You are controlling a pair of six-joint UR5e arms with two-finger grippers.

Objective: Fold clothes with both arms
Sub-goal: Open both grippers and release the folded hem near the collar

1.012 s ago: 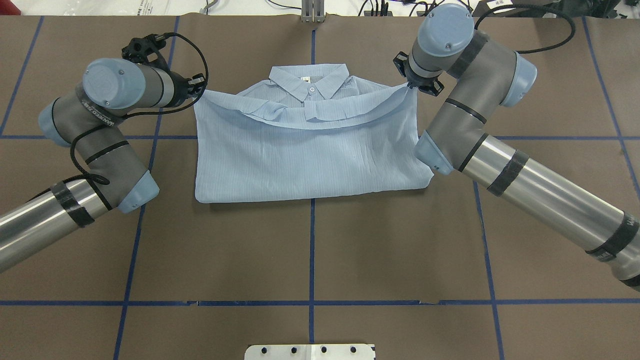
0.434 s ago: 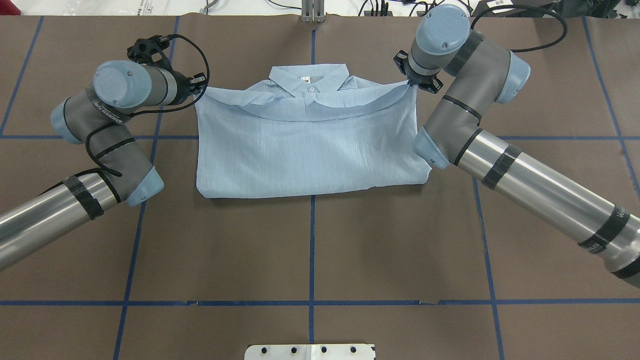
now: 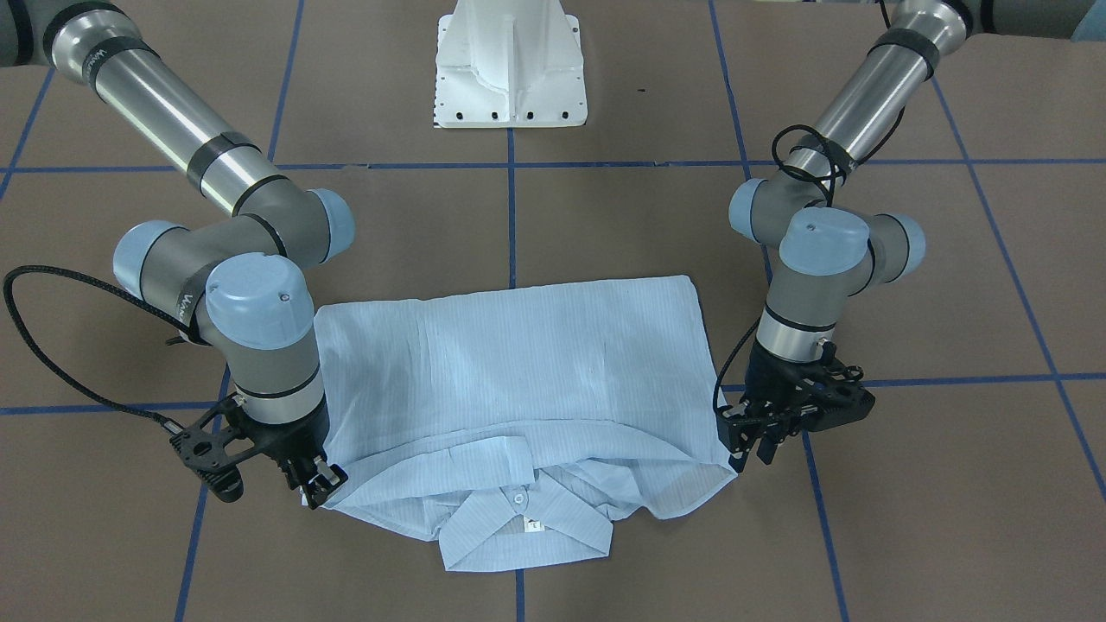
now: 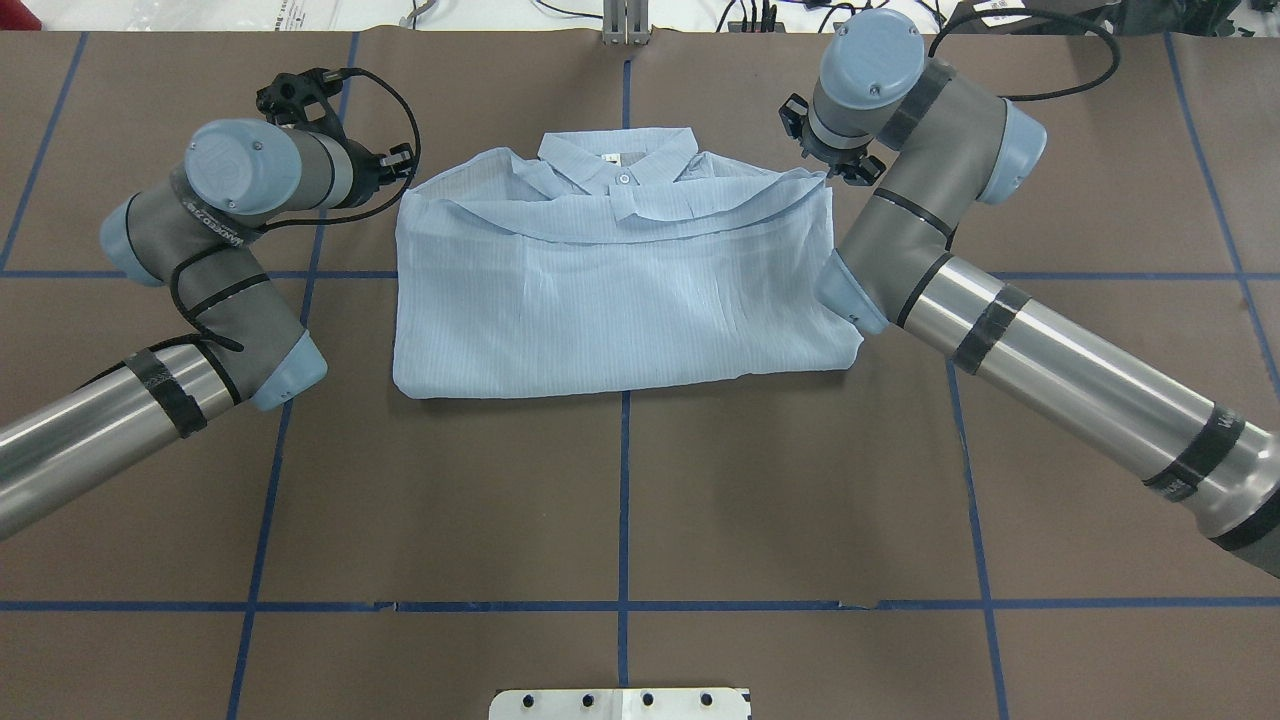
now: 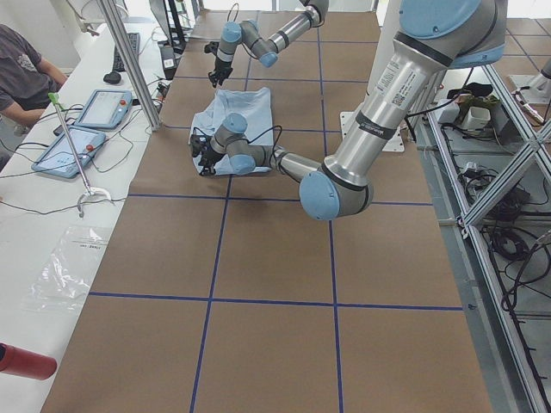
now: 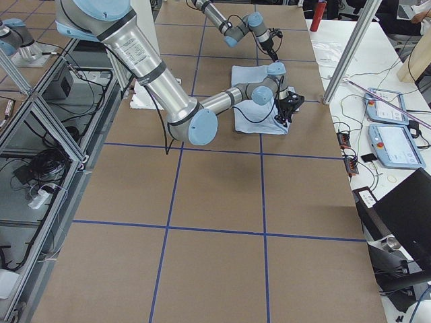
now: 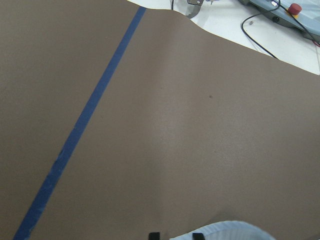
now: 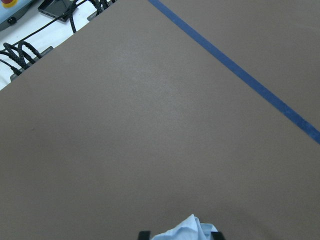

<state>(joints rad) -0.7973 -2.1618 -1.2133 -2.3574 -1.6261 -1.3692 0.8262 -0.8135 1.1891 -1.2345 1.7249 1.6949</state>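
Observation:
The clothes are one light-blue striped shirt (image 4: 620,300), folded on the brown table with its collar (image 4: 617,160) at the far side. The folded-over hem lies slack just below the collar (image 3: 523,527). My left gripper (image 4: 402,170) hovers at the shirt's left far corner. In the left wrist view the left gripper (image 7: 175,236) has its fingertips apart, and cloth (image 7: 230,231) shows beside them. My right gripper (image 4: 832,168) is at the right far corner. In the right wrist view the right gripper (image 8: 179,235) has its fingertips apart with a loose cloth corner (image 8: 185,227) between them.
The white pedestal base (image 3: 510,78) stands at the near table edge. Beyond the far edge, a side bench carries control tablets (image 5: 103,107), cables and an aluminium post (image 5: 129,60). A person (image 5: 17,69) sits there. Blue tape lines (image 4: 623,500) grid the table.
Both grippers carried the hem up toward the collar. The corners, pulled to points before, now lie rounded and slack, and the folded edge has settled onto the shirt.

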